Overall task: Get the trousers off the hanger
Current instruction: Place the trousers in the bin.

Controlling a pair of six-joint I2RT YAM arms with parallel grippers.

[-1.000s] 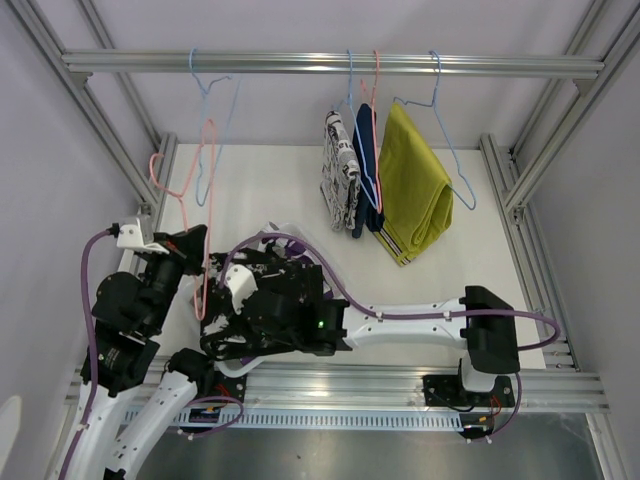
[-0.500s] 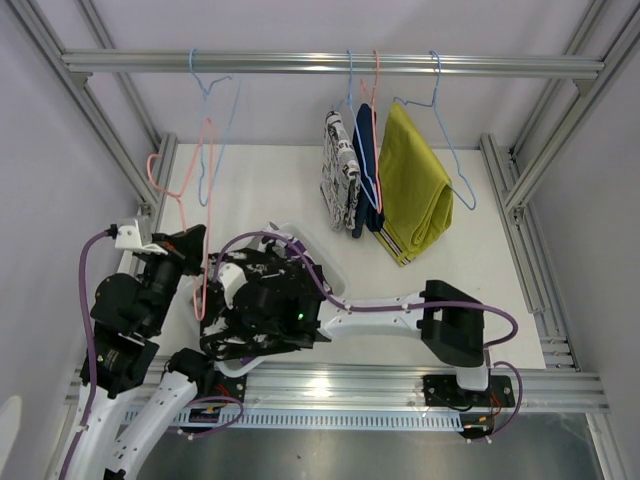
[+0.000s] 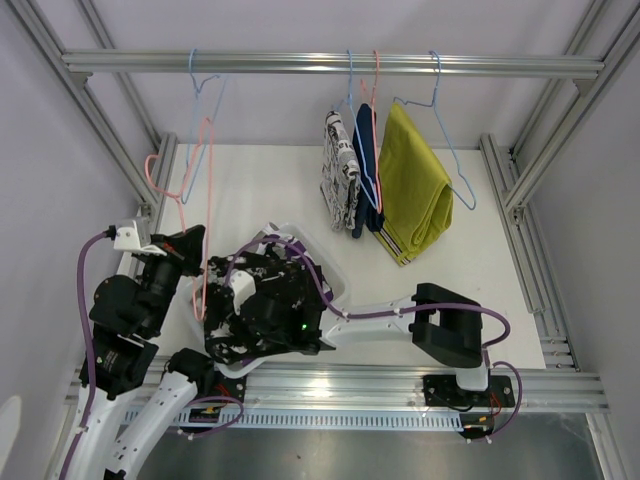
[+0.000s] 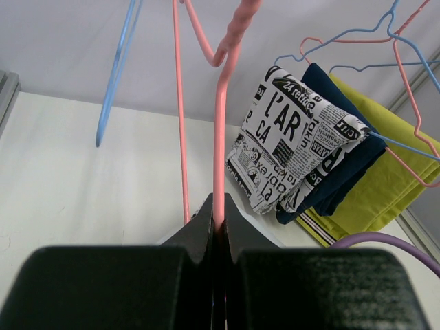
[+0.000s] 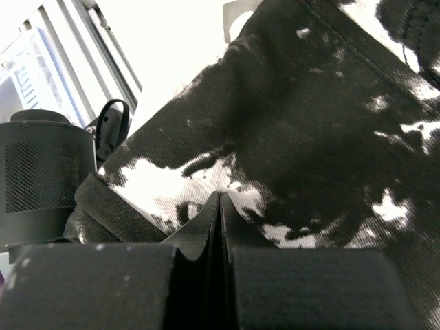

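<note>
Four pairs of trousers are showing. Three are hanging folded over wire hangers on the metal rail (image 3: 320,63) at the back right, touching side by side. The white pair with black newspaper print (image 4: 292,148) is showing large letters reading "L'AR" with "CA" beneath; most of its smaller print is too fine to read. Next to it are hanging the plain navy pair (image 4: 344,175) and the mustard yellow pair (image 4: 378,192), which has stripes at its lower end.

The fourth, the black-and-white splotched pair (image 5: 309,137), is lying low near the front left of the table (image 3: 270,190), under the right arm's wrist.

Five hangers are in view, three blue and two pink. The left gripper (image 4: 220,220) is pinching the wire of one bare pink hanger (image 4: 220,137), which is off the rail. The right gripper (image 5: 218,199) is pressing its fingers fully together against the splotched cloth; whether a fold is caught between them cannot be told.
</note>
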